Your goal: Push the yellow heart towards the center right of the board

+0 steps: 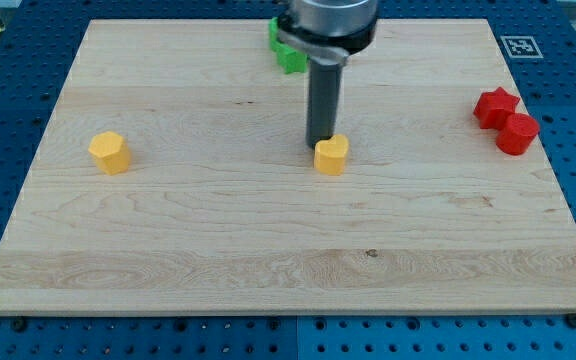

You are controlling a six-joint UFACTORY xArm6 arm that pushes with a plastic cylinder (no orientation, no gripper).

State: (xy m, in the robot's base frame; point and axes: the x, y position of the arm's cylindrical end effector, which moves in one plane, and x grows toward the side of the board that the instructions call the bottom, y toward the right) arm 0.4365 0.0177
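Note:
A yellow heart block [331, 155] lies near the middle of the wooden board [218, 240]. My tip [321, 141] stands right behind it, at its upper left edge, and seems to touch it. A second yellow block [109, 152], six-sided in look, lies at the view's left. The dark rod rises from the tip to the arm's head at the view's top.
Two red blocks lie near the right edge: a star-like one [495, 106] and a round one [516, 133], touching. A green block [288, 50] lies at the top centre, partly hidden behind the arm. A marker tag [520, 45] sits at the board's top right corner.

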